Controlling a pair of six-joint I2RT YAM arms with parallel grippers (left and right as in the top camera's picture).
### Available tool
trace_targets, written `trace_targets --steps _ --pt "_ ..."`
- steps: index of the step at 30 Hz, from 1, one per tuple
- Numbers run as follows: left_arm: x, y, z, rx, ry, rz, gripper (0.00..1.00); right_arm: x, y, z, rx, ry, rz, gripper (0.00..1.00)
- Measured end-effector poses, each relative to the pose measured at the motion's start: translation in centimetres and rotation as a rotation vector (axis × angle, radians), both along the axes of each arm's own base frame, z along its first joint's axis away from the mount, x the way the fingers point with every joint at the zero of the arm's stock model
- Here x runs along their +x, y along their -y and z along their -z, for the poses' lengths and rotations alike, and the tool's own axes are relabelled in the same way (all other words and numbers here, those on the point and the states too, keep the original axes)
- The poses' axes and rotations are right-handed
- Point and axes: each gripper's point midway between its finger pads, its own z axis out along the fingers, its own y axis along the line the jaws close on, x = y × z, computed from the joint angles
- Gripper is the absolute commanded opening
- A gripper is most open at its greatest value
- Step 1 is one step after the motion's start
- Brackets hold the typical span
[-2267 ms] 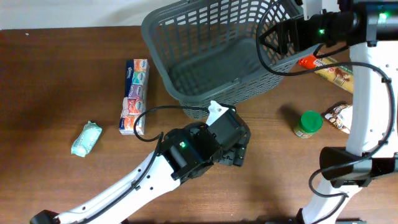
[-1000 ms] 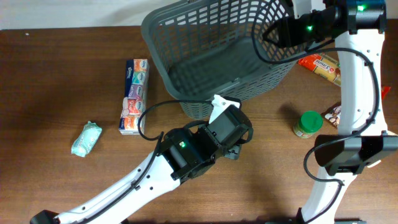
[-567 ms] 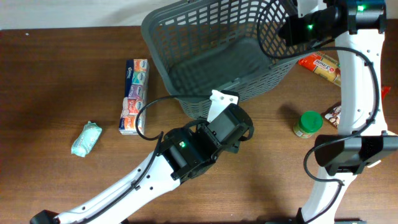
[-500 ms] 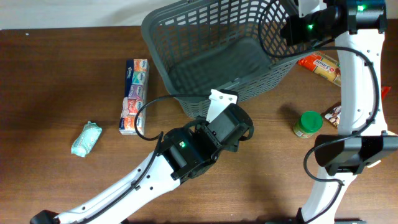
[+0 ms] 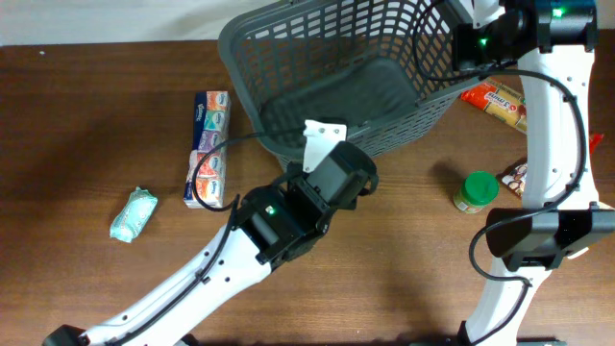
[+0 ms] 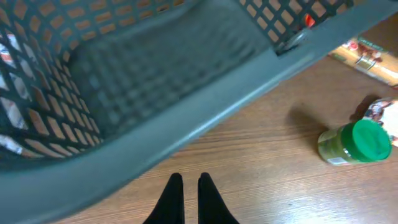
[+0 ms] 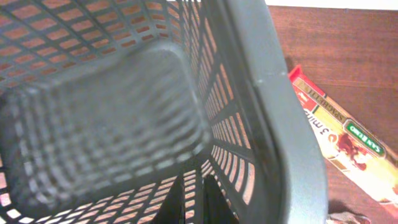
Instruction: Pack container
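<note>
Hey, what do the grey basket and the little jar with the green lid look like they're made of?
The basket looks like moulded plastic, matte dark grey: lattice walls and thick rim form one smooth piece. The jar seems glass or clear plastic, I cannot tell which; its lid is smooth bright green, likely plastic.

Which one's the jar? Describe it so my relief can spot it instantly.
Start at the big grey basket at the far edge of the table. On the wood right of its near corner stands a small jar. It is the only round, green-lidded thing; the packets near it lie flat.
</note>
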Motion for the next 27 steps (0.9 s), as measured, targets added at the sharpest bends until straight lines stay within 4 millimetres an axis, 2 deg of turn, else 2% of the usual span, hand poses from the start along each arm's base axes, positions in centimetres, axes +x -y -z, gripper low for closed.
trace_targets --steps 12,15,23,27 --pt "0.0 2.4 2.6 -0.015 -0.079 0.071 0.02 -0.2 0.8 0.2 -0.026 -0.013 0.045 0.04" --pt "0.1 2.7 2.6 -0.020 -0.076 0.086 0.02 -0.3 0.9 0.2 -0.031 -0.018 0.053 0.04" --pt "0.2 2.8 2.5 -0.016 -0.067 0.095 0.02 -1.0 1.1 0.6 -0.037 -0.050 0.061 0.04" --pt "0.9 2.0 2.5 -0.014 -0.065 0.074 0.02 -1.4 1.1 0.9 -0.040 -0.069 0.063 0.04"
